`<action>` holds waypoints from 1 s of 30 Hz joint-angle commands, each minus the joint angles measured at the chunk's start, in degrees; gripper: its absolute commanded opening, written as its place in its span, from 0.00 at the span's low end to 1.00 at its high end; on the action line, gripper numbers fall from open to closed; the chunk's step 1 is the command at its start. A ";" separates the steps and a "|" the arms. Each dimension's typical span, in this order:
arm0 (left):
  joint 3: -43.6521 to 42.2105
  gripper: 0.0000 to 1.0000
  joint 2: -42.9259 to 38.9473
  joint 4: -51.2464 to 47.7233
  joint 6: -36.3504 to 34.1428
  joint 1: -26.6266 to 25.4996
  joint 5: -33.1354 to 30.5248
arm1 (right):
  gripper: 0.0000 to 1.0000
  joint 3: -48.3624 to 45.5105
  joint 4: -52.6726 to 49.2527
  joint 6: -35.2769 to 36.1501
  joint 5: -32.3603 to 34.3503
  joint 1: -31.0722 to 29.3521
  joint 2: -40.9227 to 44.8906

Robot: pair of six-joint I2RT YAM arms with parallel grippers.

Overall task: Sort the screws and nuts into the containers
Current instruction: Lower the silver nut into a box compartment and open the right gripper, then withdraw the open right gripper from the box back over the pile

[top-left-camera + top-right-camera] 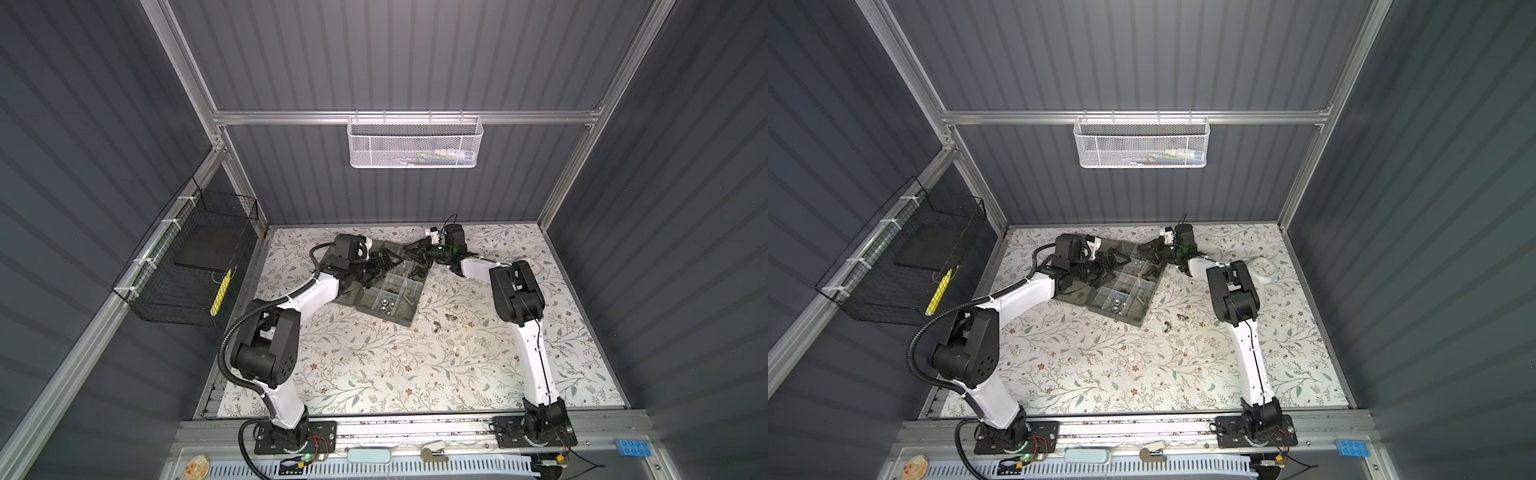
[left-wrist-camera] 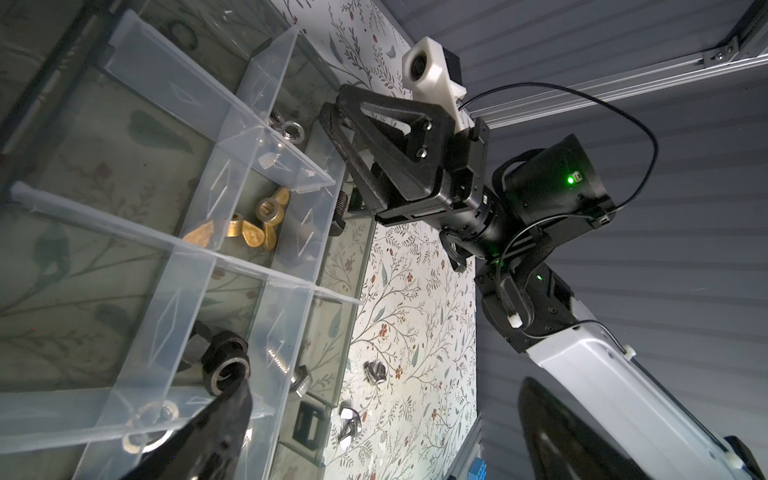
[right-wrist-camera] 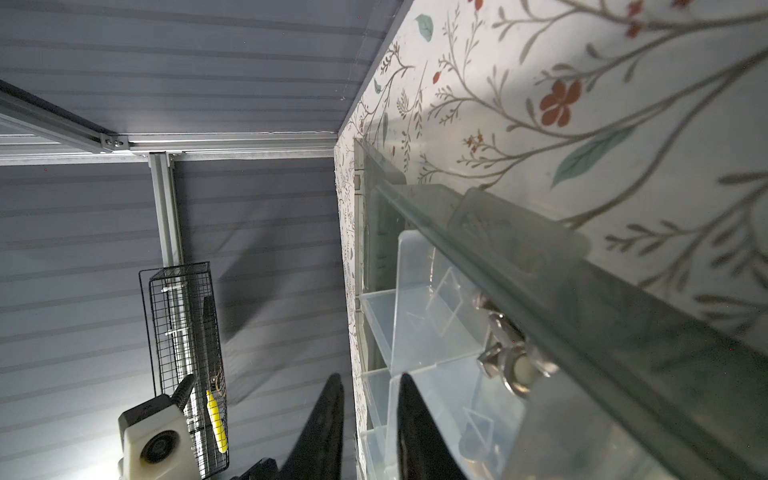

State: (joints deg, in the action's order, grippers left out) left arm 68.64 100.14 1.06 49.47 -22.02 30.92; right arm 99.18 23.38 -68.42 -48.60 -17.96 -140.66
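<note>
Hovering over the translucent grey-green plastic organiser box [image 1: 390, 318]: left end effector [image 2: 384, 386] wide apart, right end effector [image 3: 370, 382] narrowly apart.

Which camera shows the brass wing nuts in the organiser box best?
The left wrist view: the brass wing nuts lie close and sharp in one compartment. In both top views they are tiny specks at best; the right wrist view misses them.

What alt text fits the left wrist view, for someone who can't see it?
A translucent grey-green plastic organiser box with pale dividers dominates the view; brass-coloured wing nuts lie in one compartment, black metal nuts in another. The black right tool hangs above the box's edge, near a black screw.
</note>
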 commanded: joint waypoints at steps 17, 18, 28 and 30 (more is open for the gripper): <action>-5.91 1.00 -11.37 -3.52 -1.82 0.16 -1.87 | 0.43 -4.00 -9.46 7.95 2.00 1.37 13.24; -6.24 1.00 -11.88 -3.56 -1.80 0.09 -1.83 | 0.46 -5.02 -10.16 8.79 2.38 1.39 14.44; -9.47 1.00 -15.55 -2.84 -1.50 -3.79 -2.96 | 0.81 -19.03 -21.44 21.58 8.78 1.78 30.31; -9.99 1.00 -15.93 -2.39 -1.28 -5.19 -3.60 | 0.92 -21.89 -23.49 23.97 10.38 1.78 33.80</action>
State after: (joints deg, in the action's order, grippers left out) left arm 59.59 85.67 -1.69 49.04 -25.69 28.16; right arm 79.90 4.71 -50.43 -41.15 -16.47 -110.69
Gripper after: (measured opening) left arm 0.997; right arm 0.910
